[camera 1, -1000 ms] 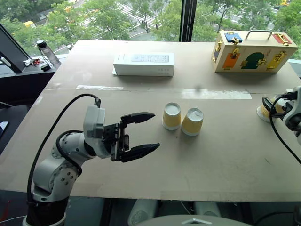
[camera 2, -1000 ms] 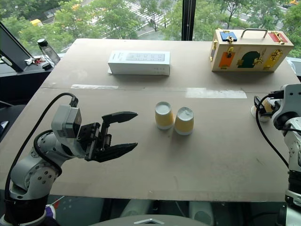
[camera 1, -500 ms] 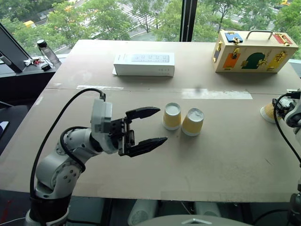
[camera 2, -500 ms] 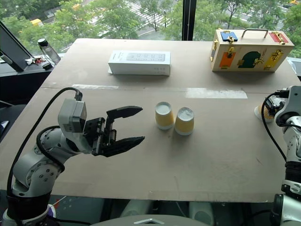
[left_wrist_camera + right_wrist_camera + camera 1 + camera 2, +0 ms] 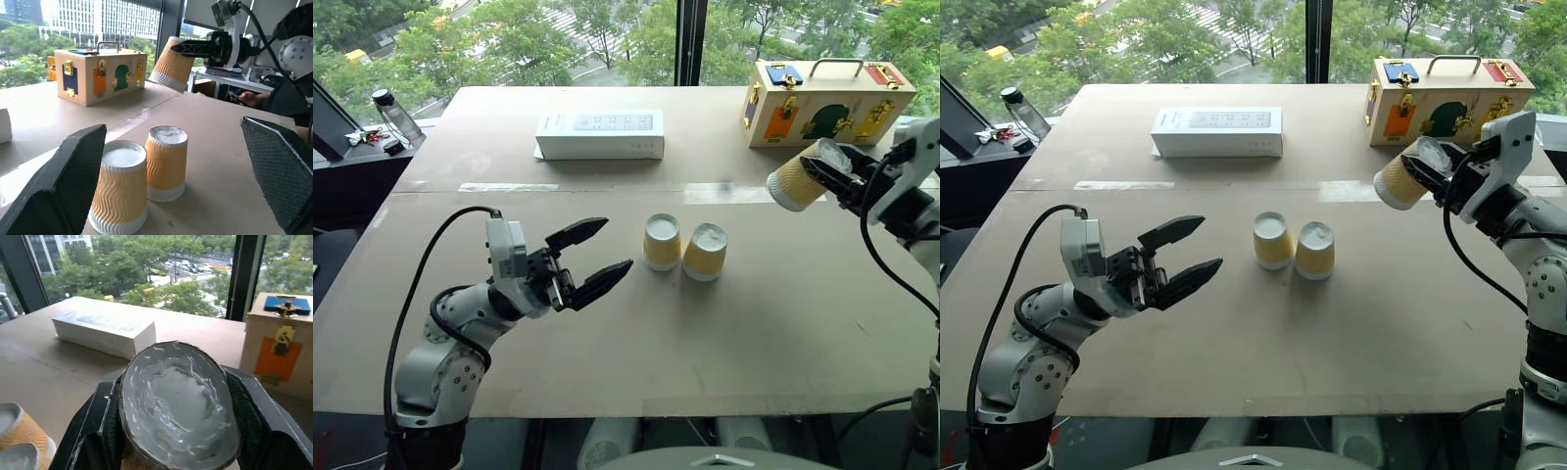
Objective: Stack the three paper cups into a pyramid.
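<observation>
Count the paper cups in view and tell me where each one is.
3. Two cups stand upside down side by side mid-table: the left cup and the right cup. The third cup is held tilted above the table in the right tool.

Two paper cups [image 5: 662, 242] [image 5: 706, 252], yellow-tan with ribbed sides and white rims, are stood upside down side by side, touching or nearly so, near the middle of the tabletop [image 5: 607, 323]. A third, matching cup [image 5: 800, 177] is held above the tabletop, tipped on its side, squeezed at its base between the right gripper's [image 5: 832, 172] fingers [image 5: 93, 426].
</observation>
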Robot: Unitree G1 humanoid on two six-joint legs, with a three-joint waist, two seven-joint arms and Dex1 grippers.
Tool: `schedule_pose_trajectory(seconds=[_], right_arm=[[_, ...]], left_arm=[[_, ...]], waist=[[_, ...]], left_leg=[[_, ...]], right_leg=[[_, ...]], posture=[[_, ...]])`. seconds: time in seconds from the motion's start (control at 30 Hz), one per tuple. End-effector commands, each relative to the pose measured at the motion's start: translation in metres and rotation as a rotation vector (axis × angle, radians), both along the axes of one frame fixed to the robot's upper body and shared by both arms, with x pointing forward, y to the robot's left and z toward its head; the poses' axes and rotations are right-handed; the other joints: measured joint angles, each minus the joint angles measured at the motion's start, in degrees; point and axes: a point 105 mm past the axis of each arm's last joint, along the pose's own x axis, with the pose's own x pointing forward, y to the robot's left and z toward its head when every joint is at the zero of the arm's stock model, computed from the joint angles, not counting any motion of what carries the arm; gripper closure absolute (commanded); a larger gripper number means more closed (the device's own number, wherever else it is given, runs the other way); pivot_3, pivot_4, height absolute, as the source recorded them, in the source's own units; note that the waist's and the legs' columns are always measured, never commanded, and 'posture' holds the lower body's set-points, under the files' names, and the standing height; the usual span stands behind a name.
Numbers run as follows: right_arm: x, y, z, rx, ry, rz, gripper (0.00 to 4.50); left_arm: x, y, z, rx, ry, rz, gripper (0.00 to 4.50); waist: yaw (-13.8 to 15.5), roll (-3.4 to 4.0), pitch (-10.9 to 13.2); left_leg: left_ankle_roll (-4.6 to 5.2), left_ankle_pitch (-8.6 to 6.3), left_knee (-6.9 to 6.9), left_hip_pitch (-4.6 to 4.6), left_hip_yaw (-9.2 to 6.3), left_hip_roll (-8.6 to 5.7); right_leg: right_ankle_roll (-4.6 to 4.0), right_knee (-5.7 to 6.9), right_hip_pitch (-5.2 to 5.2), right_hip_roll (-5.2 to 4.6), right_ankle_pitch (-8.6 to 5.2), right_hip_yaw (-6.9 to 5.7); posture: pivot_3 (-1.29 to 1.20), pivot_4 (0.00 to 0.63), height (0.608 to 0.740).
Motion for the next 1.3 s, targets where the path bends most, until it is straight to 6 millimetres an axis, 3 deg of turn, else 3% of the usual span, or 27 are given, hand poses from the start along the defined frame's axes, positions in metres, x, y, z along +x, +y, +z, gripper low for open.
schedule_pose_trajectory(seconds=[0.03, 0.17, 0.33, 0.67, 0.73, 0.77, 0.83, 0.97, 1.07, 1.3], right_arm=[[-0.016, 0.051, 0.006, -0.1, 0.018, 0.229, 2.47], [-0.018, 0.079, 0.007, -0.163, 0.022, 0.314, 2.47], [-0.025, 0.105, 0.003, -0.21, 0.015, 0.407, 2.47], [-0.012, 0.112, -0.023, -0.328, 0.025, 0.391, 2.47], [-0.01, 0.113, -0.027, -0.339, 0.03, 0.392, 1.45], [-0.011, 0.114, -0.029, -0.348, 0.033, 0.404, 1.21], [-0.011, 0.114, -0.032, -0.358, 0.03, 0.41, 0.07], [-0.012, 0.106, -0.017, -0.339, -0.062, 0.373, 0.07], [-0.024, 0.097, -0.006, -0.311, -0.116, 0.398, 0.07], [-0.044, 0.083, -0.003, -0.262, -0.147, 0.415, 0.07]], left_arm=[[-0.019, 0.026, -0.007, 0.027, 0.009, -0.012, 0.0], [-0.031, 0.051, -0.013, 0.026, 0.043, -0.002, 0.0], [-0.042, 0.065, -0.023, 0.034, 0.067, 0.034, 0.0], [-0.044, 0.064, -0.029, 0.035, 0.058, 0.048, 0.0], [-0.043, 0.063, -0.029, 0.035, 0.056, 0.046, 0.0], [-0.043, 0.063, -0.029, 0.034, 0.054, 0.045, 0.0], [-0.044, 0.062, -0.029, 0.03, 0.05, 0.045, 0.0], [-0.044, 0.06, -0.026, 0.018, 0.034, 0.038, 0.0], [-0.043, 0.055, -0.016, -0.008, 0.003, 0.023, 0.0], [-0.037, 0.051, -0.01, -0.037, -0.009, 0.012, 0.0]], waist=[[0.2, -0.03, 0.0], [0.8, -0.04, 0.0], [0.6, -0.04, 0.0], [0.2, -0.05, 0.0], [0.1, -0.06, 0.0], [0.1, -0.06, 0.0], [0.1, -0.06, 0.0], [0.2, -0.06, 0.0], [0.4, -0.07, 0.0], [0.3, -0.07, 0.0]], left_leg=[[-0.01, -0.01, 0.0, -0.03, -0.04, 0.03], [-0.01, -0.01, 0.0, -0.2, -0.12, -0.03], [-0.02, -0.02, -0.01, -0.23, -0.05, -0.05], [-0.03, -0.03, -0.02, -0.22, -0.1, -0.05], [-0.03, -0.03, -0.02, -0.22, -0.09, -0.05], [-0.04, -0.03, -0.02, -0.22, -0.09, -0.04], [-0.04, -0.04, -0.02, -0.22, -0.09, -0.04], [-0.05, -0.04, -0.03, -0.23, -0.09, -0.04], [-0.06, -0.04, -0.03, -0.24, -0.09, -0.04], [-0.06, -0.05, -0.03, -0.24, -0.1, -0.03]], right_leg=[[-0.05, -0.03, 0.0, -0.01, -0.03, -0.01], [-0.22, -0.11, -0.09, -0.1, -0.13, -0.05], [-0.22, -0.12, -0.2, -0.23, -0.12, -0.05], [-0.24, -0.1, -0.23, -0.21, -0.09, -0.08], [-0.11, -0.09, -0.24, -0.2, -0.02, -0.1], [-0.06, -0.09, -0.24, -0.2, 0.01, -0.1], [-0.04, -0.09, -0.24, -0.19, 0.03, -0.11], [-0.04, -0.09, -0.26, -0.19, 0.03, -0.11], [-0.02, -0.09, -0.27, -0.19, 0.03, -0.11], [-0.02, -0.08, -0.26, -0.16, 0.04, -0.1]], posture=[[0.0, 0.15, 0.74], [0.0, 0.15, 0.74], [0.0, 0.15, 0.74], [0.0, 0.15, 0.74], [0.0, 0.15, 0.74], [0.0, 0.15, 0.74], [0.0, 0.15, 0.74], [0.0, 0.15, 0.74], [0.0, 0.15, 0.74], [0.0, 0.15, 0.74]])
